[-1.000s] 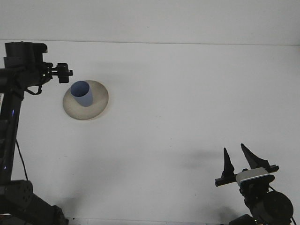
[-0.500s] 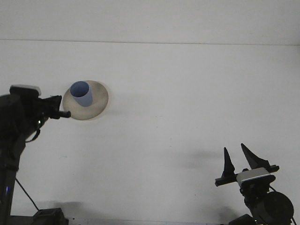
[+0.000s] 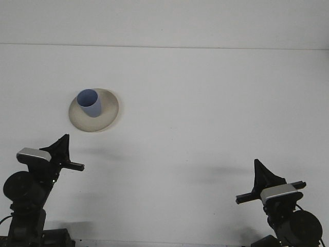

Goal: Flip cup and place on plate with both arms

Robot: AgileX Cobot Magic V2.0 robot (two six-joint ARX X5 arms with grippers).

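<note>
A blue cup [image 3: 90, 103] stands on a beige plate [image 3: 107, 116] at the left of the white table, its open mouth facing up. My left gripper [image 3: 64, 144] sits low at the front left, well short of the plate, with its fingers together as a single wedge and nothing in them. My right gripper [image 3: 260, 171] is at the front right, far from the cup, also shut and empty.
The white table [image 3: 205, 113] runs back to a pale wall. Both arm bases show at the bottom corners. Apart from the plate and cup, no other objects lie on the surface.
My left arm has dropped from beside the plate down to the front left edge. The right gripper's fingers, apart before, have come together.
</note>
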